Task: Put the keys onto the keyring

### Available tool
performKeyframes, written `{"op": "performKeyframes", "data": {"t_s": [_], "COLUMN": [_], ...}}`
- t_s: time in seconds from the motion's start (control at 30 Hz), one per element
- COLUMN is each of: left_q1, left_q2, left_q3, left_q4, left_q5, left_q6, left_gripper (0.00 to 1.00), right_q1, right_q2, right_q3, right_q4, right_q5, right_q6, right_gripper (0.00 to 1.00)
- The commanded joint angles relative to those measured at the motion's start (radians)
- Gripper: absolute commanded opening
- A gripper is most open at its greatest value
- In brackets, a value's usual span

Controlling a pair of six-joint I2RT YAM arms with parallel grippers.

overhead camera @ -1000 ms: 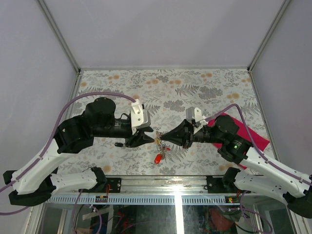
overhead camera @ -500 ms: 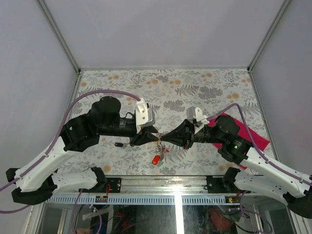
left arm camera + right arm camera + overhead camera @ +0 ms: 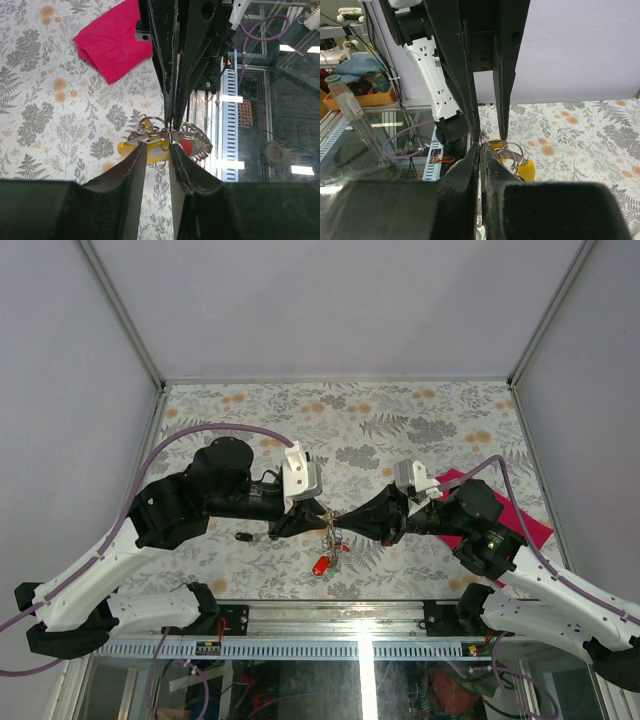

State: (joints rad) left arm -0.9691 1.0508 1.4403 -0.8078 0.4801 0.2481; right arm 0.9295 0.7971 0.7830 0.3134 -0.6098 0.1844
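- Top external view: left end effector (image 3: 313, 517), jaws narrowly apart, points rightward at the thin silvery metal keyring (image 3: 328, 525) just off its tips.
- Small red- and yellow-headed metal keys (image 3: 322, 565) dangle beneath, above the floral surface (image 3: 400, 420).
- Right end effector (image 3: 342, 521), clamped on the keyring, faces left.

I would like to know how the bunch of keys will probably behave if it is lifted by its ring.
The keys cluster loosely on the thin keyring, so they would probably swing and turn, not stay stiff. The ring is smooth bare metal, pinched only at the right gripper's tips, so it may slip.
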Motion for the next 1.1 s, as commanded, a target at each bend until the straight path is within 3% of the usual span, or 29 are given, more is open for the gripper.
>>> {"op": "performKeyframes", "data": {"t_s": [0.0,0.43,1.07], "left_q1": [-0.005,-0.006,-0.005], "left_q2": [-0.005,-0.004,-0.037], "left_q3": [-0.001,0.008,-0.050], "left_q4": [0.035,0.039,0.103], "left_q5": [0.007,0.023,0.042], "left_q6": [0.005,0.008,-0.032], "left_gripper": [0.23,0.00,0.00], "right_q1": [0.006,0.005,0.006], "right_q2": [-0.021,-0.018,-0.048], "right_q3": [0.055,0.049,0.019], "right_q4": [0.105,0.104,0.249], "right_q5": [0.015,0.018,0.074], "right_q6": [0.009,0.013,0.077], "right_gripper": [0.00,0.00,0.00]}}
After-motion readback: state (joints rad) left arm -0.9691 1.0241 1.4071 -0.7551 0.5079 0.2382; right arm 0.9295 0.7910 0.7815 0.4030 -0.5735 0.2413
